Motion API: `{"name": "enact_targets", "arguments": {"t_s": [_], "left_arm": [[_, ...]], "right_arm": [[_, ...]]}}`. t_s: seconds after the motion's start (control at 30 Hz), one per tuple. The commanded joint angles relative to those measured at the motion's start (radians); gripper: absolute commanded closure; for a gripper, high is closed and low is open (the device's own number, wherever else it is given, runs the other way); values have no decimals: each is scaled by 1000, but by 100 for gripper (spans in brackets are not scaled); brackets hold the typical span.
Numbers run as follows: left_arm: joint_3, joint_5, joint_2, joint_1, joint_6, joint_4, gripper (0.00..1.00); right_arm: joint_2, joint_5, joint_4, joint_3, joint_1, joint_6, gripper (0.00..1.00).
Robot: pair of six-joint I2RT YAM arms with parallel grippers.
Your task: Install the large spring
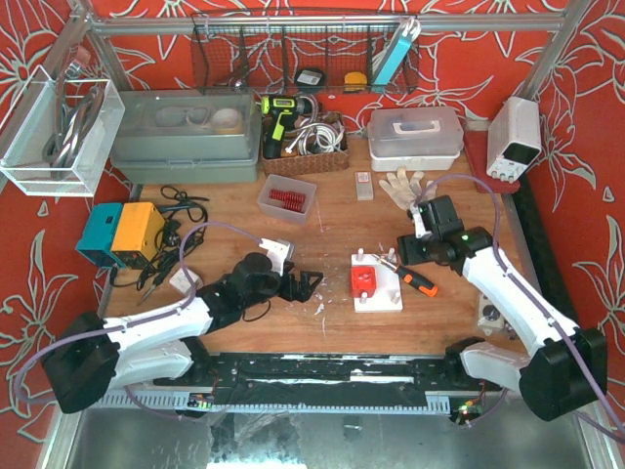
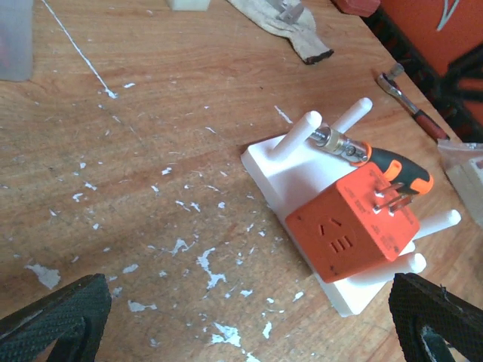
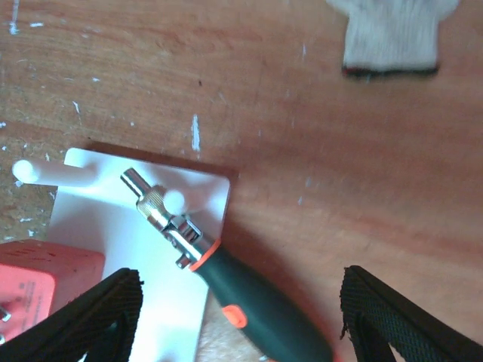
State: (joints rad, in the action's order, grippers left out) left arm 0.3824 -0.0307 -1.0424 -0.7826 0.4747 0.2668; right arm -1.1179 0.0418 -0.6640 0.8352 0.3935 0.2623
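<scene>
From above, red springs [image 1: 287,198] lie in a clear tub [image 1: 268,206] toward the back of the bench [image 1: 332,234], well apart from both arms. Left wrist: the left end effector [image 2: 249,324] is released, with an orange block [image 2: 351,226] ahead. Right wrist: the right end effector [image 3: 245,317] is released over a screwdriver [image 3: 253,294].

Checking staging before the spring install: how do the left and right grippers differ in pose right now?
Position: the left gripper sits left of the white fixture plate, apart from it; the right gripper is over the plate's right edge. Aim: the left gripper points low across the table; the right gripper faces nearly straight down, fingers flanking the screwdriver handle. Shared: both open, empty.
</scene>
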Motion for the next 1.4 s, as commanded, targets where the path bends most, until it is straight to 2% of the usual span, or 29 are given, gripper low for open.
{"name": "enact_targets", "arguments": {"t_s": [0.0,0.1,0.17,0.27,0.37,0.5,0.63,0.73,0.87,1.37], "left_arm": [[-54,55,39,-16,-71,93,0],[-126,99,120,-17,-97,156,0],[-142,150,164,-17,-81,132,0],[-171,137,221,-18,-71,141,0],[-183,147,275,-18,-71,133,0],[-211,148,349,-18,-65,142,0],[-216,169,379,-17,-63,123,0],[-215,170,380,-19,-64,120,0],[-211,172,367,-20,-65,121,0],[-211,181,334,-19,-71,133,0]], "right_arm": [[-33,-113,-80,144,29,-253,25],[-40,-136,-125,168,37,-454,22],[-42,-138,-160,154,38,-548,21],[-52,-56,-203,125,40,-656,22],[-77,-36,-245,97,40,-743,30],[-157,-46,-294,125,30,-763,36],[-224,15,-271,133,1,-773,48],[-264,50,-256,134,-2,-790,53],[-286,105,-221,124,-3,-810,55],[-418,84,-140,109,-31,-835,54]]}}
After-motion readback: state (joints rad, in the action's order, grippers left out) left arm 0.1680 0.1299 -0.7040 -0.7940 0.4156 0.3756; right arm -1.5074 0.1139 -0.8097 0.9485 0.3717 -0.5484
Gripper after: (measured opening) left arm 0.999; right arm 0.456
